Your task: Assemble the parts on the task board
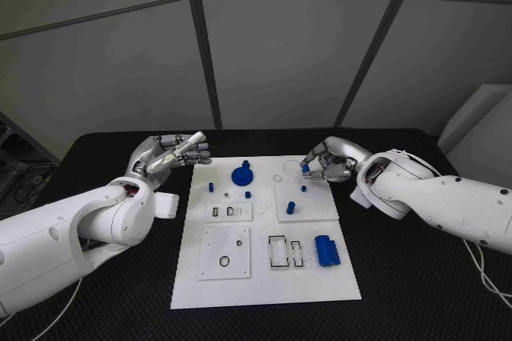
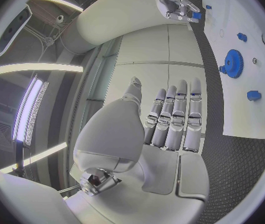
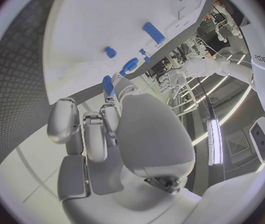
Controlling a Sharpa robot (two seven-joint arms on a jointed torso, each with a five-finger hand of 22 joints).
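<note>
No readable writing on the board (image 1: 267, 282) from my seat. Left robot hand (image 1: 171, 154) is released, fingers straight and together, hovering over the black surface (image 1: 106, 156) just off the board's far left corner. Right robot hand (image 1: 323, 162) pinches a small blue part (image 1: 305, 167) above the board's far right edge. On the board I see a gear (image 1: 243, 175), a block (image 1: 326, 250), a peg (image 1: 290, 206).

One task board (image 1: 267, 282), two robot hands (image 1: 171, 154) (image 1: 325, 162), one blue gear (image 1: 243, 175)
</note>
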